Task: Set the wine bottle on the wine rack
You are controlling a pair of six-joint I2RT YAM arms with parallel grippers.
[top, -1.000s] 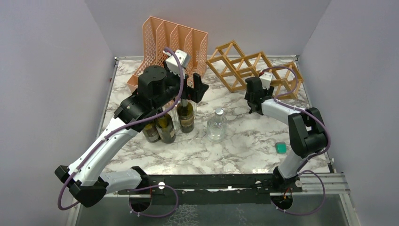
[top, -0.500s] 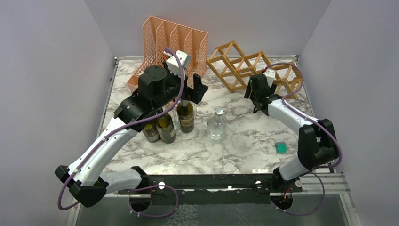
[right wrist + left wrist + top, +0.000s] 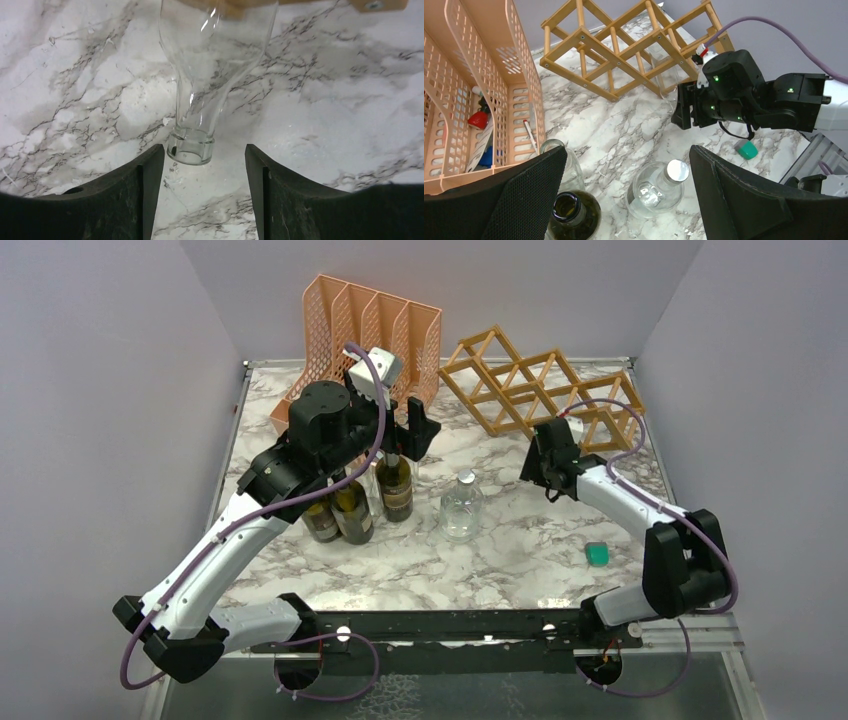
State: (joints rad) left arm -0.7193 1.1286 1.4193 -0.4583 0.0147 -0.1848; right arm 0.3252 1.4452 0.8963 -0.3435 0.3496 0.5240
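Note:
The light wooden wine rack [image 3: 520, 385] [image 3: 624, 55] stands at the back right of the marble table. A clear glass wine bottle [image 3: 212, 60] lies in a low cell of it, with its open mouth [image 3: 191, 148] pointing out at my right gripper [image 3: 204, 155] [image 3: 543, 445]. That gripper is open just short of the mouth, touching nothing. My left gripper [image 3: 626, 160] [image 3: 408, 435] hangs wide open above a dark green wine bottle [image 3: 395, 485] [image 3: 568, 210], and holds nothing.
Two more dark bottles [image 3: 340, 515] stand left of the first one. A round clear bottle with a silver cap [image 3: 462, 505] [image 3: 656, 187] stands mid-table. The peach mesh organiser [image 3: 360, 325] is at the back left. A small green object [image 3: 597, 554] lies front right.
My right gripper has drawn back a little from the rack and its elbow has swung out to the right. The left arm has barely moved.

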